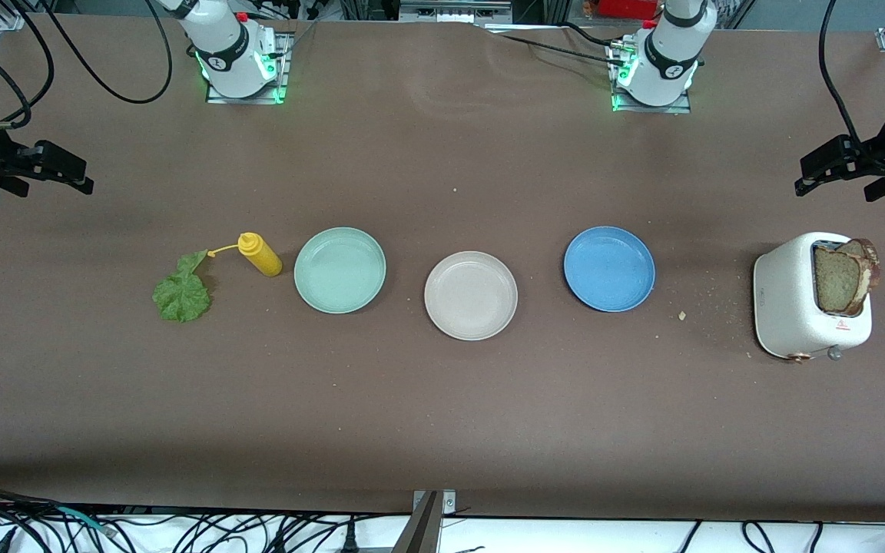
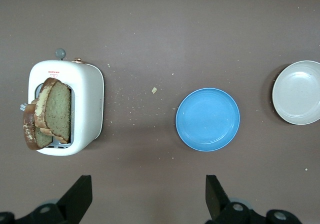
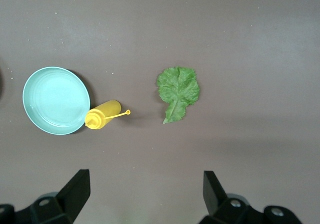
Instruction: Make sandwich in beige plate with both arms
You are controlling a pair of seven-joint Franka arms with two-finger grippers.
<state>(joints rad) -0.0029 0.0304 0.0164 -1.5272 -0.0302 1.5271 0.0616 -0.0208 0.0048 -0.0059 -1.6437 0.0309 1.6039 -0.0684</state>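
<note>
A round, shallow, matte beige plate (image 1: 471,296) sits bare in the middle of the brown tabletop (image 1: 442,415), with a round blue plate (image 1: 609,269) beside it toward the left arm's end and a round mint-green plate (image 1: 339,269) beside it toward the right arm's end; the beige plate lies slightly nearer the front camera than the other two. A white two-slot toaster (image 1: 805,301) stands at the left arm's end, well apart from the blue plate, with two brown bread slices (image 1: 846,275) with darker crust standing up out of its slot; crumbs (image 1: 682,315) speckle the tabletop between toaster and blue plate. A yellow squeeze bottle (image 1: 260,254) lies on its side just beside the mint-green plate, its thin nozzle pointing toward a crinkled green lettuce leaf (image 1: 181,292) lying flat at the right arm's end. The left hand (image 2: 147,199) hangs over the tabletop near the toaster, fingers spread wide and released, holding nothing; the right hand (image 3: 145,196) hangs over the tabletop near the lettuce leaf, likewise released and empty.
</note>
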